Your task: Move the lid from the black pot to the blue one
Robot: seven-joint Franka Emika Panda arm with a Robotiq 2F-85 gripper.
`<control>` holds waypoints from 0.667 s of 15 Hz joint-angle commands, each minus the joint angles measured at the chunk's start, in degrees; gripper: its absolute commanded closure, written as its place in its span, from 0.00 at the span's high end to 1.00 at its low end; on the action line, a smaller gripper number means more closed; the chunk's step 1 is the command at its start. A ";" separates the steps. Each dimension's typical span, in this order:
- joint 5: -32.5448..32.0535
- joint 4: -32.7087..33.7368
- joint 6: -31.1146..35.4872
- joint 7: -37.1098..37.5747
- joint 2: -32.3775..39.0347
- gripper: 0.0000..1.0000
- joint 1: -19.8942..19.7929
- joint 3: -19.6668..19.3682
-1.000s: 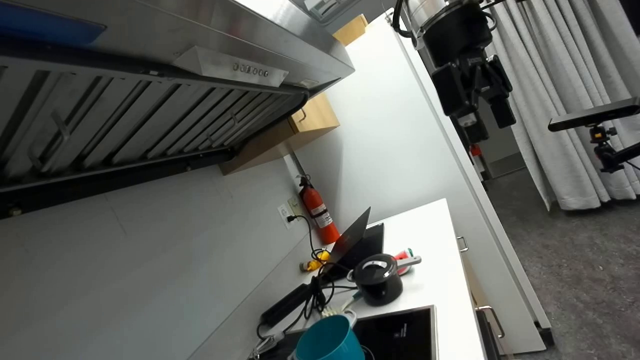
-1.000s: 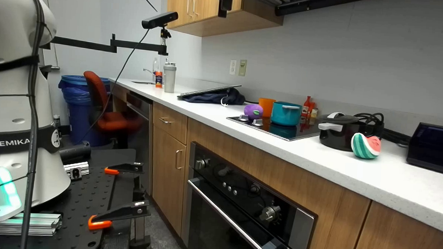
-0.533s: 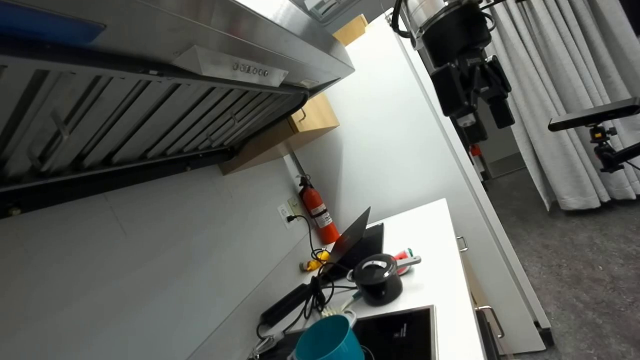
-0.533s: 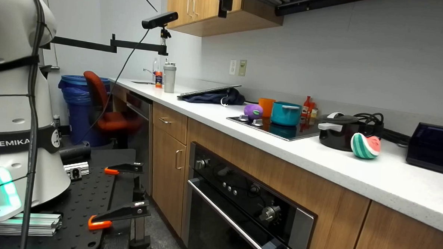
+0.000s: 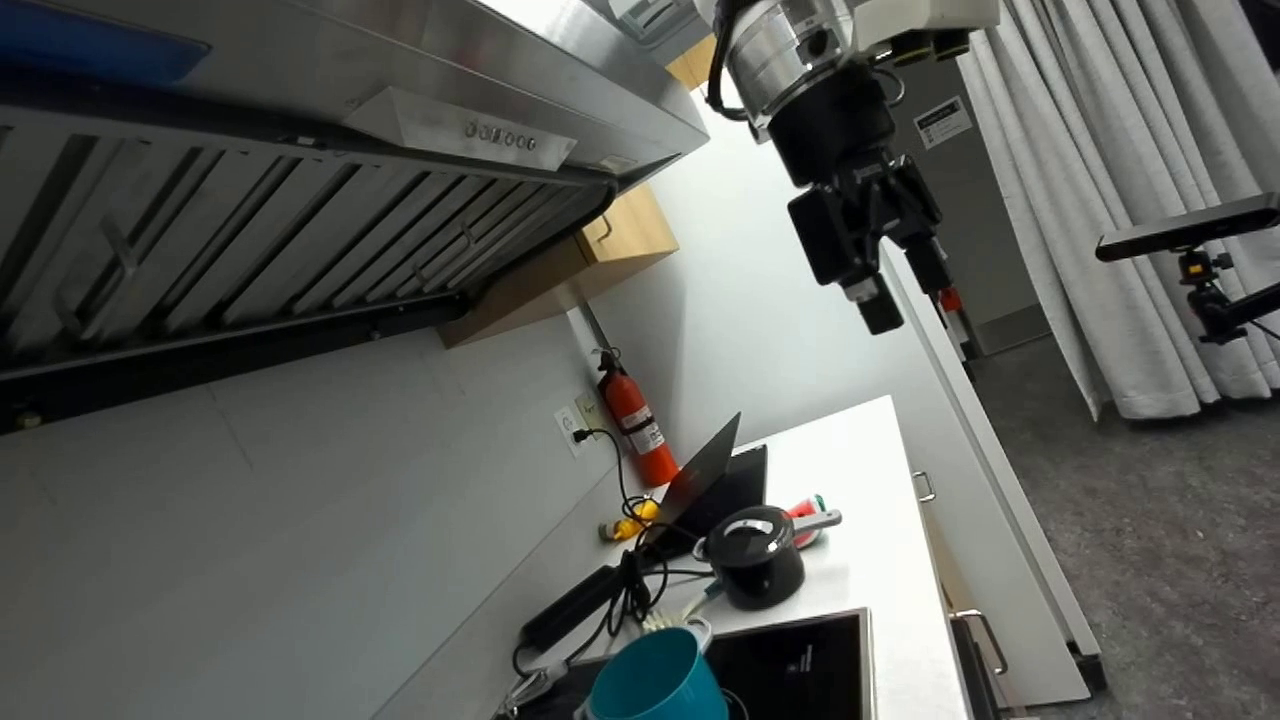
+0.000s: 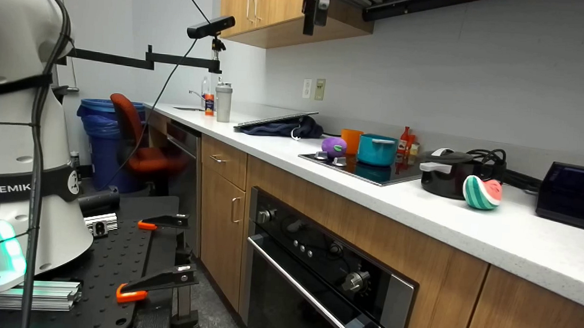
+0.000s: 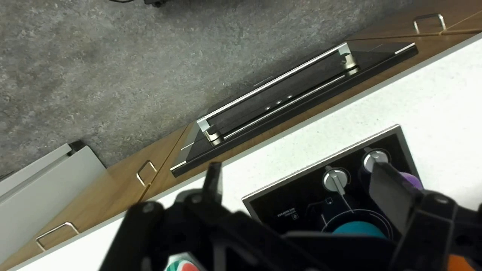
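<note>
In an exterior view my hand (image 5: 908,292) is hanging high, its fingers (image 5: 881,310) apart with nothing between; the lid (image 5: 752,548) is sitting on the black pot (image 5: 765,585), the blue pot (image 5: 700,695) standing uncovered. For a clean lift I am favouring centring over the lid's handle (image 5: 747,523), straddling it, then lowering straight. In an exterior view the blue pot is hiding its inside, but a purple toy (image 6: 333,147) and orange cup (image 6: 353,139) are showing near it. In the wrist view the cooktop (image 7: 301,195) is showing, yet I am not making out the lid.
</note>
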 commanded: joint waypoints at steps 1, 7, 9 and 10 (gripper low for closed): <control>-1.18 0.30 -0.12 0.09 1.05 1.00 0.39 -0.39; -2.47 0.68 -0.12 0.09 2.80 1.00 0.36 -0.52; -2.47 0.77 -0.12 0.09 2.81 1.00 0.36 -0.52; -2.47 0.79 -0.12 0.09 2.80 1.00 0.36 -0.52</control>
